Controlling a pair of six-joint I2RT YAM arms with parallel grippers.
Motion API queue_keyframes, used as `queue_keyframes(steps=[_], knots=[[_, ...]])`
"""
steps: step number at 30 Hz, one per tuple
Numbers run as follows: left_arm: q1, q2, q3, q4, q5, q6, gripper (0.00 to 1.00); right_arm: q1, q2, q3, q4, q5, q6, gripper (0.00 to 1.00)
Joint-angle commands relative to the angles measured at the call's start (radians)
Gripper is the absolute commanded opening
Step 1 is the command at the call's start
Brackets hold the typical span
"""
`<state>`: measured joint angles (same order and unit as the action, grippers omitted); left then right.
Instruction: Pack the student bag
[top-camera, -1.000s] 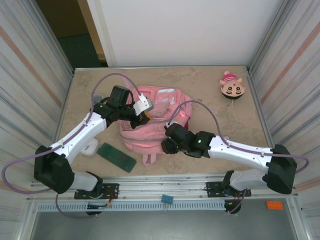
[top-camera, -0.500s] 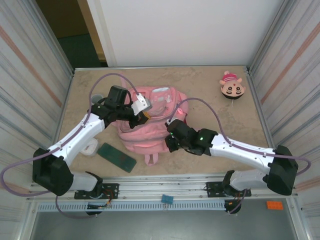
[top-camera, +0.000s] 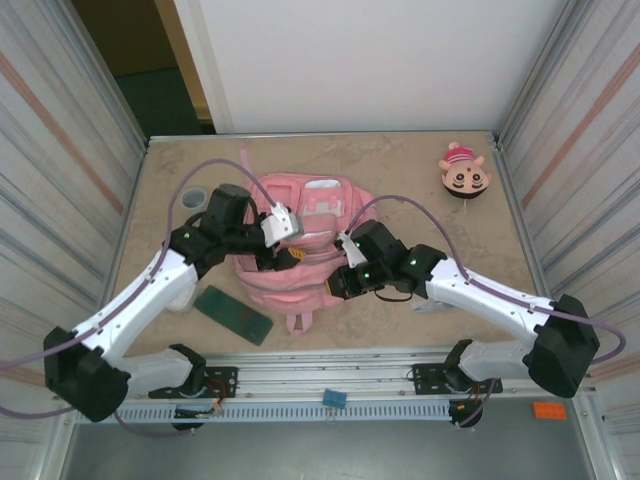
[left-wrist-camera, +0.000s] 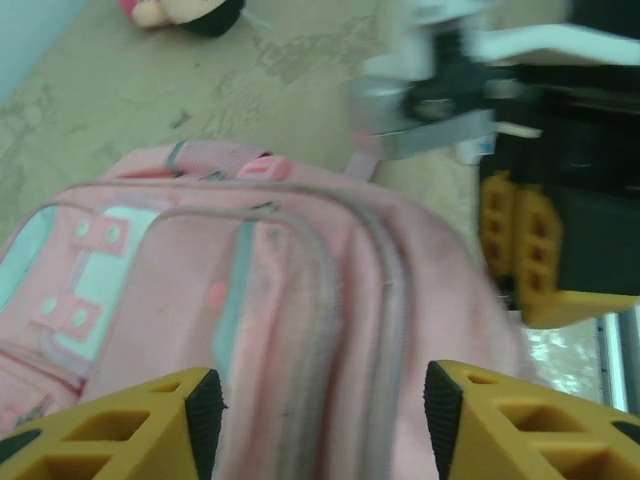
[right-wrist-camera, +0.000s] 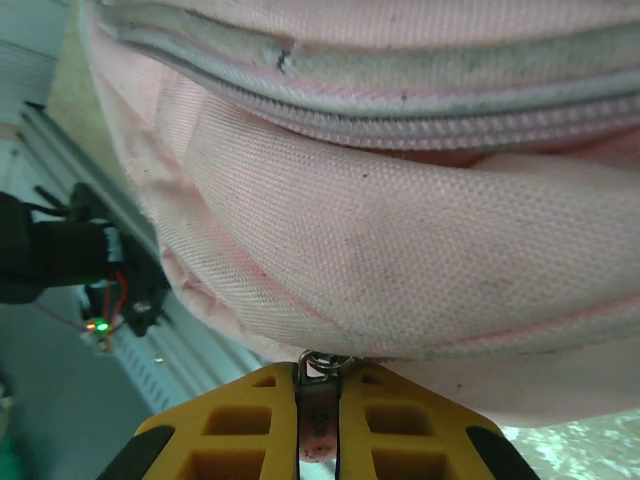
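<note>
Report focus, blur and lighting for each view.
Top external: evenly lit and sharp, soft shadows on the table. Left wrist: blurred throughout, the student bag smeared. Right wrist: bag weave and zipper pull crisp up close, the background at left dim and soft.

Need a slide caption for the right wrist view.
Right claw shut on a zipper pull of the pink student bag.

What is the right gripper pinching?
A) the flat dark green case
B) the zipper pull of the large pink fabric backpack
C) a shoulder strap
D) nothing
B: the right gripper is shut on the small zipper pull at the edge of the large pink fabric backpack.
</note>
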<state>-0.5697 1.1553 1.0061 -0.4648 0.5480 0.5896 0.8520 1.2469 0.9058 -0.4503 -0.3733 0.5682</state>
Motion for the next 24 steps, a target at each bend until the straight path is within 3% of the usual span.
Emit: queue_keyframes(steps=[1, 5, 8, 10, 12, 16, 19, 24], knots=[[-0.087, -0.065, -0.083, -0.006, -0.058, 0.052, 0.64, -0.035, 0.005, 0.007, 0.074, -0.200, 0.027, 0.00], [-0.196, -0.095, -0.165, 0.001, -0.163, 0.029, 0.69, -0.067, 0.006, 0.010, 0.080, -0.274, 0.041, 0.00], [-0.224, -0.083, -0.202, 0.038, -0.264, -0.025, 0.67, -0.076, 0.007, 0.011, 0.089, -0.299, 0.045, 0.00], [-0.228, -0.067, -0.218, 0.078, -0.330, -0.064, 0.57, -0.077, 0.015, 0.012, 0.099, -0.323, 0.048, 0.00], [-0.230, -0.053, -0.231, 0.116, -0.378, -0.099, 0.36, -0.078, 0.027, 0.026, 0.055, -0.328, 0.020, 0.00], [-0.230, -0.060, -0.227, 0.126, -0.301, -0.112, 0.12, -0.083, 0.063, 0.088, -0.128, -0.156, -0.053, 0.00], [-0.230, -0.069, -0.230, 0.139, -0.189, -0.109, 0.08, -0.078, 0.097, 0.124, -0.177, -0.046, -0.064, 0.00], [-0.231, -0.081, -0.231, 0.169, -0.132, -0.151, 0.05, -0.045, 0.124, 0.143, -0.145, 0.060, -0.046, 0.06]])
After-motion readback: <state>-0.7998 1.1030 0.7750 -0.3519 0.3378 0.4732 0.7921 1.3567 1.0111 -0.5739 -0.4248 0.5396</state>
